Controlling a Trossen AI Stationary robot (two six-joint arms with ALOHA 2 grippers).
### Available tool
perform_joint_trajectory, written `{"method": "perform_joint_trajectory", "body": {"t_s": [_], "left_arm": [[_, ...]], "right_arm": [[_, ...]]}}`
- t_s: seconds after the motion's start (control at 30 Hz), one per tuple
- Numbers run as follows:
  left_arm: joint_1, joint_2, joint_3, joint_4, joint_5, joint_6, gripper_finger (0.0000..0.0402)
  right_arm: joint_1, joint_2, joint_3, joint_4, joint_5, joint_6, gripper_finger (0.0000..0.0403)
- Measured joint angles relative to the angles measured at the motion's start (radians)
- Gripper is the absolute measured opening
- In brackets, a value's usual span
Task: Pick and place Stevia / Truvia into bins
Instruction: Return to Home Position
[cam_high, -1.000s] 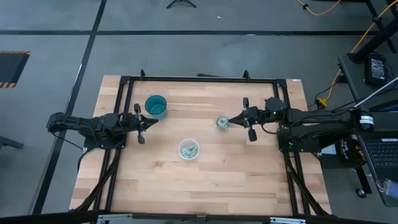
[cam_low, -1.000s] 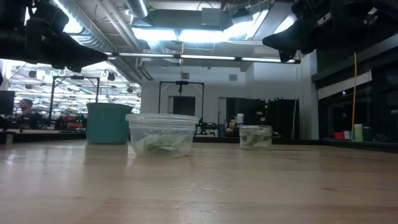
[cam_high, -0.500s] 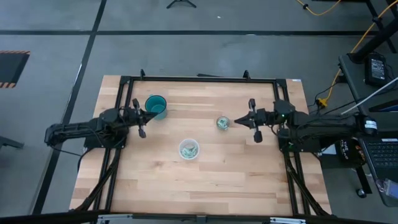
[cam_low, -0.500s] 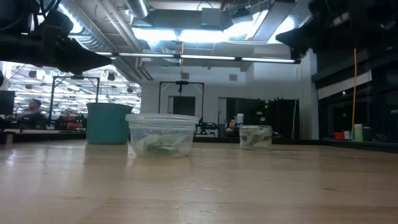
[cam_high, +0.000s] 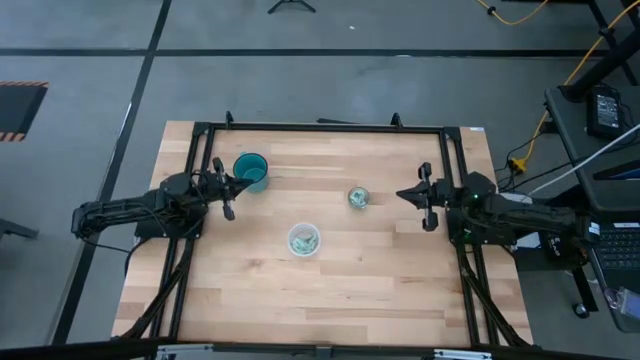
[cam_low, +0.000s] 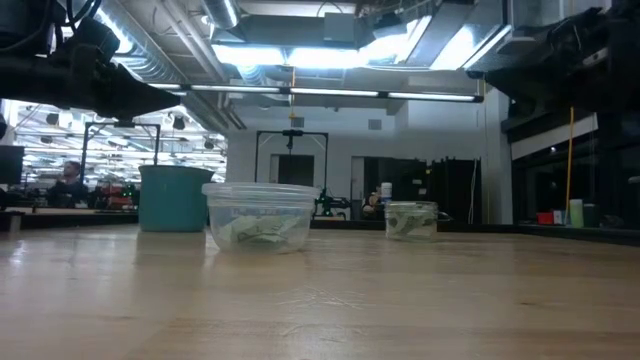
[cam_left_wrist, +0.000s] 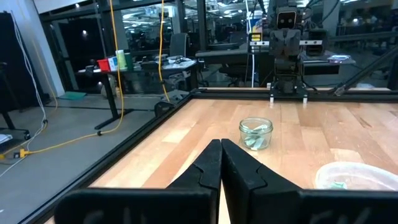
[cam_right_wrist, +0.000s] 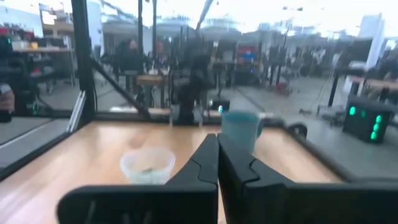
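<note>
Stevia / Truvia packets (cam_low: 255, 232), thin crumpled paper slips in pale green and white, lie in a loose heap at the bottom of the translucent plastic cup (cam_high: 304, 240). That cup is wide, low and round, with cloudy whitish walls and a slightly flared rim, and it stands near the middle of the pale wooden table (cam_high: 380, 290).

Beyond the plastic cup and off toward the right arm's side stands the glass cup (cam_high: 358, 197). It is smaller, clear and straight-walled, and holds a few more green-and-white packets folded against its wall. The two cups are apart.

Beyond the plastic cup on the left arm's side stands the teal cup (cam_high: 250, 170). It is opaque smooth plastic, taller than the other two, and it looks empty.

The left gripper (cam_high: 236, 184) hangs above the table on the left arm's side of the plastic cup, just beside the teal cup. Its dark, angular fingers (cam_left_wrist: 239, 171) are pressed together with nothing between them.

The right gripper (cam_high: 402, 194) hangs on the right arm's side of the plastic cup, out past the glass cup and apart from it. Its fingers (cam_right_wrist: 199, 165) are likewise closed on each other and empty.

No packet lies on the bare wood around the plastic cup. A black metal frame (cam_high: 320, 127) borders the tabletop.
</note>
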Motion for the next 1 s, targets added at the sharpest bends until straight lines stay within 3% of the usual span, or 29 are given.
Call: {"method": "perform_joint_trajectory", "body": {"t_s": [0.17,0.37,0.83,1.0], "left_arm": [[0.000,0.000,0.000,0.000,0.000,0.000,0.0002],[0.000,0.000,0.000,0.000,0.000,-0.003,0.0006],[0.000,0.000,0.000,0.002,-0.018,-0.018,0.0009],[0.000,0.000,0.000,0.002,-0.019,-0.018,0.0009]], "right_arm": [[0.000,-0.024,0.000,-0.044,-0.003,-0.011,0.0000],[0.000,-0.023,0.000,-0.060,-0.079,-0.006,0.0000],[0.000,-0.023,0.000,-0.094,-0.096,-0.007,0.0017],[0.000,-0.023,0.000,-0.095,-0.096,0.098,0.0020]]}}
